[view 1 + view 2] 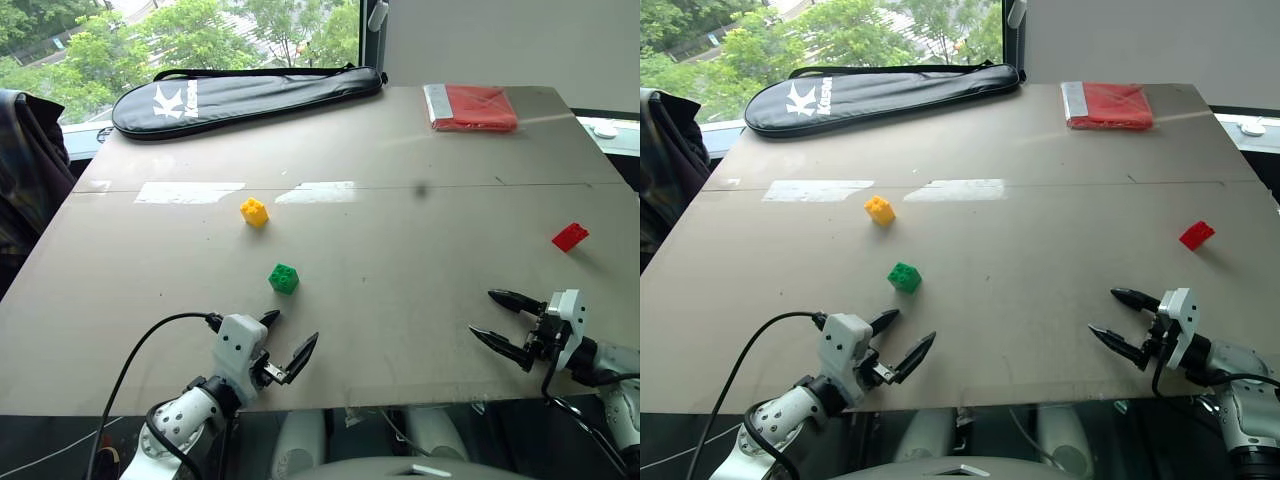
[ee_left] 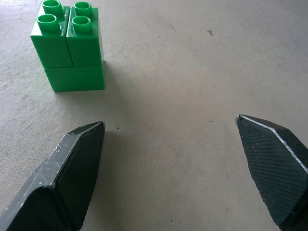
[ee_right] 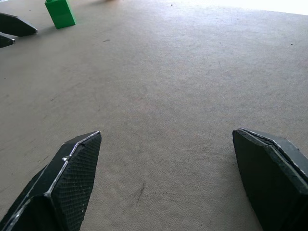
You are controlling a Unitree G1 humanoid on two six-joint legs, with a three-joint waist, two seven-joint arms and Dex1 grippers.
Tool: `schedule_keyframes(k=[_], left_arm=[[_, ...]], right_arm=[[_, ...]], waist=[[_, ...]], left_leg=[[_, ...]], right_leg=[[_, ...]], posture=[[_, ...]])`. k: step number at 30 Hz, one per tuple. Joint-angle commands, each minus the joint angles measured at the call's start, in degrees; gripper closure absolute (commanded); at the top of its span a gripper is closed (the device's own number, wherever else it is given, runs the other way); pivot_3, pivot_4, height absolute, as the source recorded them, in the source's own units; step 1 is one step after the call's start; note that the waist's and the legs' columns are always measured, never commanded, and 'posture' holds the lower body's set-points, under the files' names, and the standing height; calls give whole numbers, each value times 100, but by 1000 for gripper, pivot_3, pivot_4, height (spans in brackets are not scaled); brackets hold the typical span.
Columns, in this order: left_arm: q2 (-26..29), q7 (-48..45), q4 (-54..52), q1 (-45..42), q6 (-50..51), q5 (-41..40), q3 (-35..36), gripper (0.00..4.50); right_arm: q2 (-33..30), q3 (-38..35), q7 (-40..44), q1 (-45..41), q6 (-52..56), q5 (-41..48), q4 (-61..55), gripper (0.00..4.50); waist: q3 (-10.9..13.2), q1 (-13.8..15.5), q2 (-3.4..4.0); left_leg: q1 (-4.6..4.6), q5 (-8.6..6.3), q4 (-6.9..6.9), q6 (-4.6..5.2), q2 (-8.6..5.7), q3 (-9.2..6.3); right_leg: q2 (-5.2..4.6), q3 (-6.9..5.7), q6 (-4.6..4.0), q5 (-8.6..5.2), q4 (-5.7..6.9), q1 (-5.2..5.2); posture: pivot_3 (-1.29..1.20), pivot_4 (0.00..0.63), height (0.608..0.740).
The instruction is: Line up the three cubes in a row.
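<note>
Three studded cubes lie apart on the grey table (image 1: pixel 400 260). The yellow cube (image 1: pixel 254 212) is left of centre, the green cube (image 1: pixel 284 278) a little nearer and to its right, and the red cube (image 1: pixel 570 237) far to the right. My left gripper (image 1: pixel 290 337) stands open at the table's near edge, just short of the green cube (image 2: pixel 70 45), which sits off to one side ahead of its fingers. My right gripper (image 1: pixel 500 320) is open too, low over the near right part of the table, nearer than the red cube and pointing left.
A black racket bag (image 1: pixel 240 95) lies along the far left edge. A flat red packet (image 1: pixel 472 106) rests at the far right corner. A dark garment (image 1: pixel 25 160) hangs off the left side. A black cable (image 1: pixel 140 350) loops by my left arm.
</note>
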Motion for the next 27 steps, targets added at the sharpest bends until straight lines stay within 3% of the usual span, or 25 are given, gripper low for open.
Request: schedule_keyframes(k=[1, 22, 27], left_arm=[[61, -134, -70, 48, -166, -33, 31, 47], [129, -330, -90, 46, -203, -94, -2, 47], [248, -511, -254, -53, -88, -286, -3, 47]], right_arm=[[-22, -83, -53, 90, 14, 87, -274, 0], [-63, -183, -215, 341, 65, 138, -516, 0], [-102, -492, -413, 292, 132, 328, -511, 0]], waist=[[0, 0, 0], [1, 4, 2], [2, 5, 6]], left_leg=[[0, 0, 0, 0, 0, 0], [-10, -1, 0, 1, 1, -4], [-11, -1, 0, 2, 1, -4]], right_leg=[[0, 0, 0, 0, 0, 0], [-1, -6, 0, 0, -12, -1], [-2, -7, 0, 0, -14, -2]], posture=[[0, 150, 708], [0, 150, 708], [0, 150, 708]])
